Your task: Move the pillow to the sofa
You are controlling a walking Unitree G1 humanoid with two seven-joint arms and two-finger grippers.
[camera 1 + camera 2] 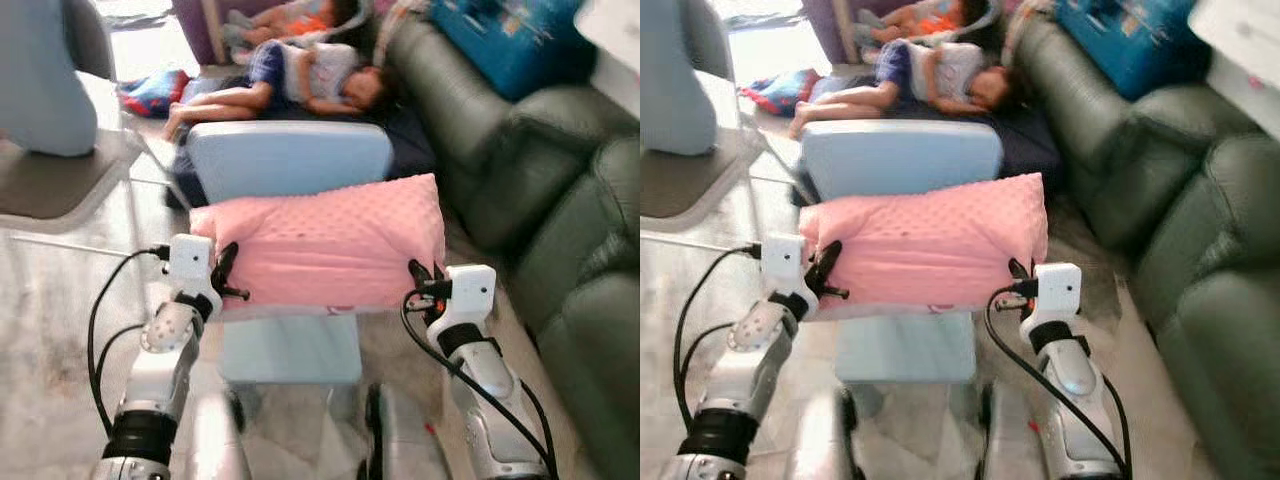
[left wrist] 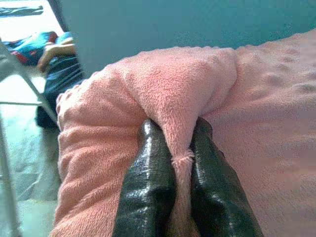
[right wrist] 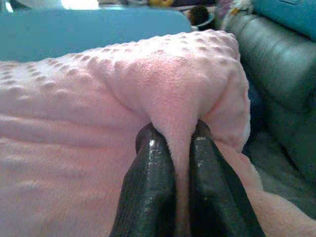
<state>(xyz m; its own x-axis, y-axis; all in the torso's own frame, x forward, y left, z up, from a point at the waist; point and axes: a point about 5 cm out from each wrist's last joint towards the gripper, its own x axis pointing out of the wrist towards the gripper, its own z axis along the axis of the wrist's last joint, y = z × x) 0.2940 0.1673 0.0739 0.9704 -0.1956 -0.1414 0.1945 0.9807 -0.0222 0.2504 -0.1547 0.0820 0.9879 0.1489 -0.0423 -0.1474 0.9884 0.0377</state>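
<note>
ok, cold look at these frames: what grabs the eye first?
The pink pillow, held over a pale blue chair, with the left hand and right hand each pinching a fold at its ends. Behind the chair, a person lies on the floor. The green sofa runs along the robot's right.

Your head pair looked forward and down over the pillow (image 1: pixel 320 240), while each wrist camera sat close along its pinching fingers (image 2: pixel 148 187).
</note>
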